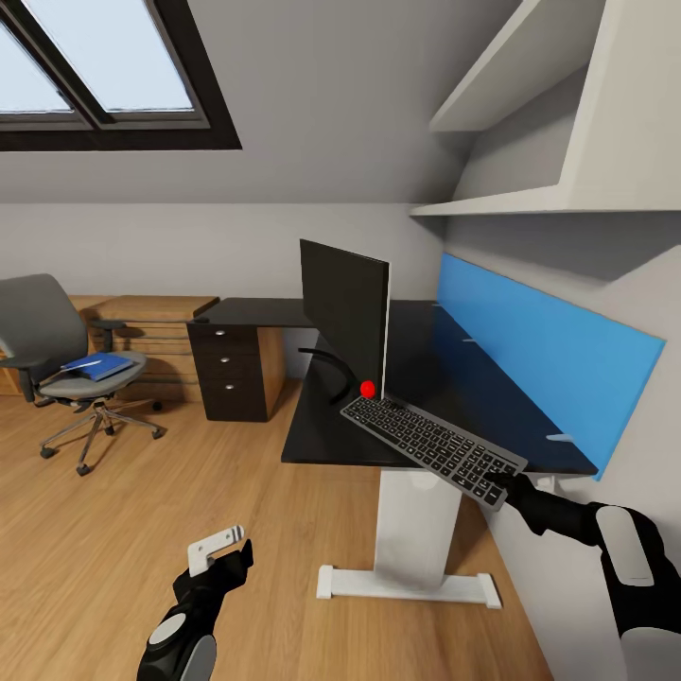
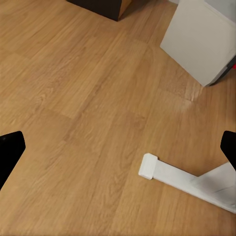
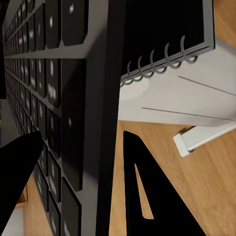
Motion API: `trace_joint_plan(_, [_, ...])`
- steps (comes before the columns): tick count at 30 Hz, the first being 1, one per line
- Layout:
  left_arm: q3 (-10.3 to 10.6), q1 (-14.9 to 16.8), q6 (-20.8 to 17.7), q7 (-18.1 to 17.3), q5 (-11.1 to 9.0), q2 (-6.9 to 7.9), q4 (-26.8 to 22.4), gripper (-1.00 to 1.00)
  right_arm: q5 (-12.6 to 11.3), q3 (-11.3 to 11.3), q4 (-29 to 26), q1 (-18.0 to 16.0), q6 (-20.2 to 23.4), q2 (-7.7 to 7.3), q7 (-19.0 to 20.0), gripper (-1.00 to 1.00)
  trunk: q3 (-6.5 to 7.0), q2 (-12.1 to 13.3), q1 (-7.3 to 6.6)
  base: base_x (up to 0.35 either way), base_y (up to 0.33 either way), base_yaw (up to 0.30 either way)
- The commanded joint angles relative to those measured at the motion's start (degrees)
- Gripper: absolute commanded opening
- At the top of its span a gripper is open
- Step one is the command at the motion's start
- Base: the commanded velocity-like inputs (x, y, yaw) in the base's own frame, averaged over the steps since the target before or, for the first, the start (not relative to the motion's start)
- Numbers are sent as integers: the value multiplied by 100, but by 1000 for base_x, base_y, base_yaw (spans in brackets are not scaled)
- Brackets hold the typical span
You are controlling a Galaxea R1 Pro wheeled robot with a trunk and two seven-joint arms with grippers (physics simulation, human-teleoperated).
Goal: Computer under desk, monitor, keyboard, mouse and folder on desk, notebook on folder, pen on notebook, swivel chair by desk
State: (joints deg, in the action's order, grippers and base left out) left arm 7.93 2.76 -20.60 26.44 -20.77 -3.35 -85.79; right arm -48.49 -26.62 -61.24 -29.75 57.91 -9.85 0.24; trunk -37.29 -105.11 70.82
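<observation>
The black monitor [image 1: 345, 312] stands on the dark desk [image 1: 426, 359]. A grey keyboard [image 1: 430, 445] is held slanted in the air in front of the desk's front edge, its far end towards the monitor's foot. My right gripper [image 1: 501, 487] is shut on its near end. In the right wrist view the keyboard [image 3: 59, 98] sits between the two fingers [image 3: 147, 196]. The blue folder [image 1: 99, 364] rests on the grey swivel chair [image 1: 47, 331] at the far left. My left gripper [image 1: 222, 549] hangs open over the wooden floor [image 2: 98, 98], holding nothing.
A small red dot [image 1: 367, 388] shows at the monitor's base. The desk's white leg and foot [image 1: 411, 567] stand in front of me. A dark drawer unit [image 1: 232, 369] and wooden dresser [image 1: 142, 322] sit behind. A blue panel [image 1: 539, 350] backs the desk; a dark spiral-ringed slab [image 3: 167, 29] appears beyond the keyboard.
</observation>
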Motion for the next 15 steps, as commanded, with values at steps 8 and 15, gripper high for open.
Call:
trace_joint_plan(8, [15,4,-14,46,-48,1,-8,100,-2,-10,-2,-6,28,1,0,-100,-6,-3,-1,-92,0,0])
trace_joint_plan(15, [21,5,-14,46,-43,1,-8,100,5,-10,-2,-5,28,1,-2,-100,-6,-3,-1,-114,0,0])
